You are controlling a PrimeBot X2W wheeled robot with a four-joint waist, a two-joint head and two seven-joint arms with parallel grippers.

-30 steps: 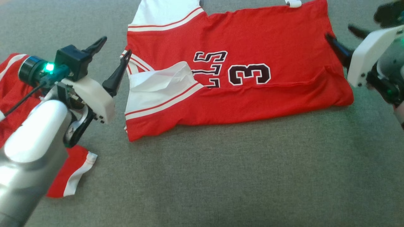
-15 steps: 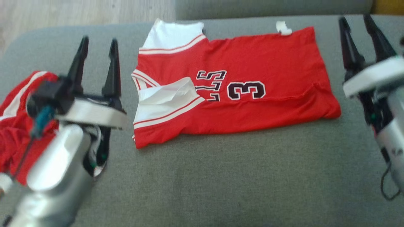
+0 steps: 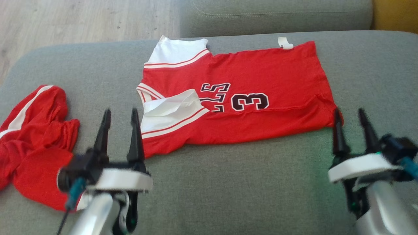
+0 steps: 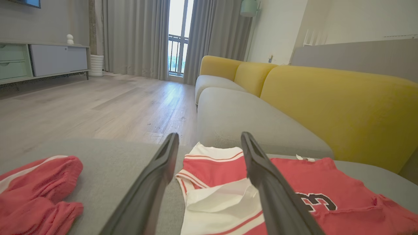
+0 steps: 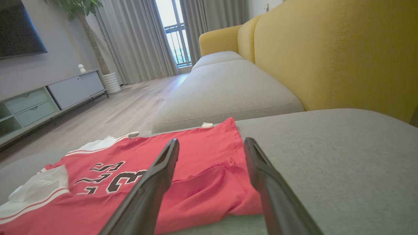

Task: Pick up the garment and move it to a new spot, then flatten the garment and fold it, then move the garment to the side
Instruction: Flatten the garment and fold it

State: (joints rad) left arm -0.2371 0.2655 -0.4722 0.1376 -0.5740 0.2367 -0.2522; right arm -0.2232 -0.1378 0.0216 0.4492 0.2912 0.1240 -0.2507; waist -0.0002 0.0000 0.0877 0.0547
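the red shirt (image 3: 248,81) lies flat near the far edge of the grey couch seat (image 3: 228,182). left jaws and right jaws stand wide, holding nothing, close to the shirt's near corners. more red cloth (image 3: 36,130) lies at the left edge.

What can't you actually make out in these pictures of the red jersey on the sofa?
Head view: lettering beside the 3 on the jersey, partly covered by its folded white flap.
Head view: crumpled red garment, cut off by the left edge, part behind the left gripper.
Left wrist view: jersey's near part, behind the fingers and past the bottom edge.
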